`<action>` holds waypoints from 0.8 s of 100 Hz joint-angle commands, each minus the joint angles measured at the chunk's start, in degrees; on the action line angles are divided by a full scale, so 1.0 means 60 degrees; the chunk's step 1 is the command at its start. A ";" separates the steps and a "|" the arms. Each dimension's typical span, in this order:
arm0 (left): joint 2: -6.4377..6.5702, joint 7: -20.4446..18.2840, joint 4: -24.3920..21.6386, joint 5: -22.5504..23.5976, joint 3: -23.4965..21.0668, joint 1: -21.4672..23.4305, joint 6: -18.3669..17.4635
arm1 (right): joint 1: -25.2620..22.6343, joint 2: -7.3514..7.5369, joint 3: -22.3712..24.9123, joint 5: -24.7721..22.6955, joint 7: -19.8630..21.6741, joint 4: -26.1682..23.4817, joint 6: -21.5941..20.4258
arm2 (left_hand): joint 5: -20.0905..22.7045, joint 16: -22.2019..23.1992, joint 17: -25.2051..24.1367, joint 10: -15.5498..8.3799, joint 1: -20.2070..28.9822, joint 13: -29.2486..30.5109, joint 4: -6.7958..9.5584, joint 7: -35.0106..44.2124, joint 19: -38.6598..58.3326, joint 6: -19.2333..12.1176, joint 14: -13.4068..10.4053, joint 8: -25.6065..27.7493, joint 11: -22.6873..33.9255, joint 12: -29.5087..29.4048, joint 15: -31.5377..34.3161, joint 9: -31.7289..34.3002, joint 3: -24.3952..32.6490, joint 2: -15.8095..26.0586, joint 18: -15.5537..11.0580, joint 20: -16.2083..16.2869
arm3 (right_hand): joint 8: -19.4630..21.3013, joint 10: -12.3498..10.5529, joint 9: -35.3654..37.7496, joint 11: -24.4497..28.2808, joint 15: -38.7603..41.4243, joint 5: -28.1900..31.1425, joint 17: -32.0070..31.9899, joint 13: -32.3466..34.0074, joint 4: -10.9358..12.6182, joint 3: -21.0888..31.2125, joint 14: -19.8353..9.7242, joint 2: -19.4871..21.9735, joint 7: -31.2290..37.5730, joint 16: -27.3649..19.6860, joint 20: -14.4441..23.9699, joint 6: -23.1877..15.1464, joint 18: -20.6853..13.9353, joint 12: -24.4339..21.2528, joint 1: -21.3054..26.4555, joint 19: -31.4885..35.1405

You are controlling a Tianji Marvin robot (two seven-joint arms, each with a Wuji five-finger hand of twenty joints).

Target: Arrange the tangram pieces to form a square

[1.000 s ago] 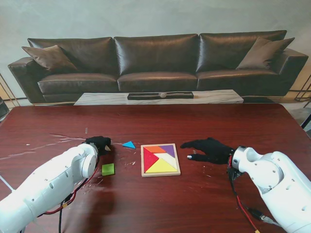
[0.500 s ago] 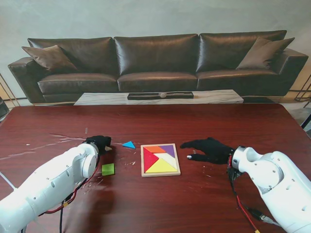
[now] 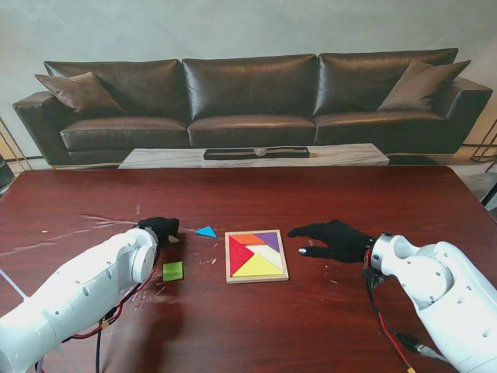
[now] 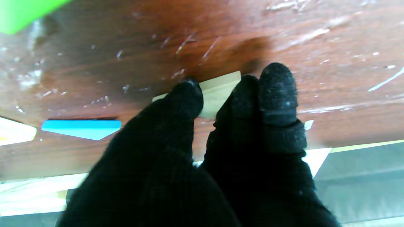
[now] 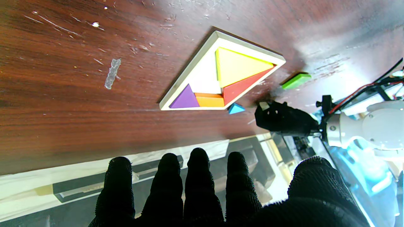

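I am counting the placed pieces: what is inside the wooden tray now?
Inside the wooden tray lie red, yellow, orange and purple pieces; a pale area remains.

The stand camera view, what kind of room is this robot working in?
Probably a living room or lounge: a long dark leather sofa with cushions, a low coffee table before it, and a wooden table up front.

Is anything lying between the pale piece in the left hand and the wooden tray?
Yes: the blue triangle lies on the table between the left hand, pinching the pale wooden piece, and the wooden tray.
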 commanded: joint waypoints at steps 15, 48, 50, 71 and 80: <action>0.0016 -0.0454 0.0514 -0.0122 0.0306 0.0513 -0.0240 | -0.0069 0.0007 0.0016 -0.0034 0.0015 -0.0078 -0.0004 | 0.0920 -0.0259 0.0060 -0.0294 0.0425 -0.0379 -0.0273 0.0540 0.0068 -0.1018 -0.0675 0.0138 0.0848 -0.4252 0.0323 -0.1315 -0.0765 -0.0338 -0.0766 0.0516 | -0.0016 -0.0042 -0.0006 0.0068 -0.0004 -0.0258 -0.0069 0.0039 0.0215 0.0014 -0.0112 0.0177 -0.0044 0.0046 -0.0111 -0.0229 -0.0021 0.0056 -0.0088 0.0059; 0.0034 -0.0566 0.0527 -0.0177 0.0379 0.0488 -0.0346 | -0.0078 0.0007 0.0029 -0.0030 0.0020 -0.0090 0.0003 | 0.0322 -0.0619 0.0275 -0.0744 0.0733 -0.0060 -0.0260 0.1180 0.0253 -0.1569 -0.0685 0.0737 -0.0564 -0.6308 0.0210 -0.0271 -0.0853 -0.0216 -0.0479 0.0806 | -0.0014 -0.0045 -0.0008 0.0064 -0.0009 -0.0259 -0.0068 0.0040 0.0215 0.0013 -0.0094 0.0167 -0.0045 0.0047 -0.0112 -0.0228 -0.0014 0.0056 -0.0084 0.0058; 0.0033 -0.0547 0.0528 -0.0168 0.0372 0.0496 -0.0351 | -0.0078 0.0006 0.0029 -0.0031 0.0017 -0.0090 0.0004 | 0.0282 -0.0619 0.0264 -0.0830 0.0724 -0.0059 -0.0255 0.0997 0.0252 -0.1569 -0.0674 0.0713 -0.0497 -0.6328 0.0208 -0.0155 -0.0824 -0.0202 -0.0435 0.0829 | -0.0014 -0.0046 -0.0007 0.0065 -0.0009 -0.0260 -0.0067 0.0041 0.0215 0.0012 -0.0084 0.0167 -0.0046 0.0047 -0.0112 -0.0228 -0.0010 0.0056 -0.0086 0.0058; -0.0011 -0.0178 0.0632 -0.0054 0.0312 0.0568 -0.0387 | -0.0072 0.0003 0.0012 -0.0035 -0.0001 -0.0096 -0.0004 | 0.1093 -0.0523 0.0255 -0.1657 0.1164 0.0020 -0.0142 0.0051 0.0106 -0.1713 -0.0262 0.0275 -0.1313 -0.1919 0.0084 0.2360 -0.1170 -0.0146 -0.0117 0.0993 | -0.0013 -0.0052 -0.0006 0.0062 -0.0009 -0.0260 -0.0072 0.0045 0.0215 0.0012 -0.0110 0.0159 -0.0047 0.0048 -0.0115 -0.0234 -0.0016 0.0055 -0.0085 0.0053; -0.0014 -0.0197 0.0614 -0.0071 0.0307 0.0583 -0.0339 | -0.0070 0.0003 0.0009 -0.0040 -0.0001 -0.0102 -0.0002 | 0.0863 -0.0146 0.0328 -0.1532 0.0911 0.0174 -0.0133 0.0717 0.0140 -0.1603 -0.0046 0.0345 -0.0708 -0.1296 -0.0252 0.1860 -0.1011 -0.0171 -0.0110 0.0797 | -0.0013 -0.0041 -0.0004 0.0062 -0.0012 -0.0260 -0.0076 0.0039 0.0214 0.0012 -0.0109 0.0163 -0.0047 0.0048 -0.0116 -0.0230 -0.0020 0.0055 -0.0089 0.0051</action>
